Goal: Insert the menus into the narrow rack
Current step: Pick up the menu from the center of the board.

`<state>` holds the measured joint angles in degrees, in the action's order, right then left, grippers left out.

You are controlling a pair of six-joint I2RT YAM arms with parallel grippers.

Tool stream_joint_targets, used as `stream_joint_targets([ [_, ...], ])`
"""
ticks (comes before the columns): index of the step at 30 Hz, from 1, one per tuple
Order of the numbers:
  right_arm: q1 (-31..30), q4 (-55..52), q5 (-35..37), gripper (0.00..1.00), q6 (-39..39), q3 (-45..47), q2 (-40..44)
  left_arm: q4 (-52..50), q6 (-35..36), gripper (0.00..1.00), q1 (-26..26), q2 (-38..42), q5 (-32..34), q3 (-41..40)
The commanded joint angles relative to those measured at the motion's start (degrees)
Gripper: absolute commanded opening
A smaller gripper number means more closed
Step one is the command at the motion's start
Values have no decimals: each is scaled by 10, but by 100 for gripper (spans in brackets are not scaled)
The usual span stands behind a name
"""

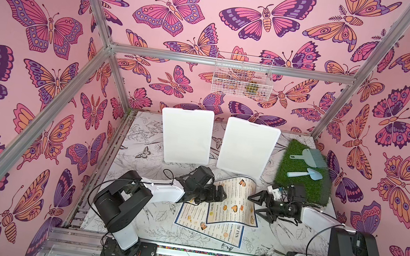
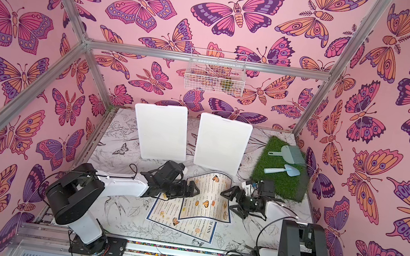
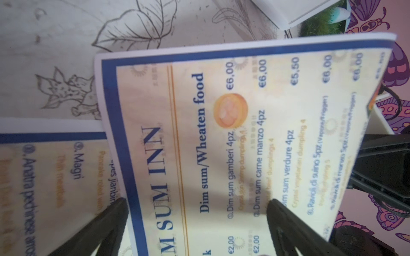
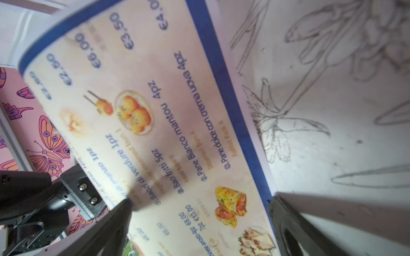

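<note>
Two menus lie overlapped on the table in both top views. The upper menu (image 1: 235,203) (image 2: 207,201) curls up at its far end; the lower menu (image 1: 223,234) (image 2: 194,225) lies flat beneath it. My left gripper (image 1: 223,193) (image 3: 197,201) is open over the upper menu's left short edge, one finger above each menu. At the upper menu's right edge, my right gripper (image 1: 253,205) (image 4: 199,200) is open too, the sheet (image 4: 168,124) showing between its fingers. Neither grips anything. A narrow white wire rack (image 1: 242,77) (image 2: 215,73) hangs on the back rail.
Two white boards (image 1: 187,137) (image 1: 246,147) stand upright behind the menus. A green grass mat (image 1: 302,174) at the back right carries a small brush (image 1: 311,155) and shovel (image 1: 305,173). Aluminium frame posts and butterfly-print walls close in the table.
</note>
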<state>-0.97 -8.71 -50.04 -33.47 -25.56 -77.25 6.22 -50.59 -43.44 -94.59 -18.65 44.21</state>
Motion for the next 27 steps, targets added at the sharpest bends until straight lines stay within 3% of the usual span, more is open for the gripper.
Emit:
stream_joint_targets([
  [1, -18, 45, 6, 99, -16, 25, -12, -10, -4, 98, 6, -15, 5, -16],
  [11, -42, 153, 4, 99, -68, 57, 49, -10, -7, 97, 12, -19, 8, -22],
  [27, -133, 120, 54, 99, -60, 14, 62, -9, -4, 97, 12, -29, 3, -22],
])
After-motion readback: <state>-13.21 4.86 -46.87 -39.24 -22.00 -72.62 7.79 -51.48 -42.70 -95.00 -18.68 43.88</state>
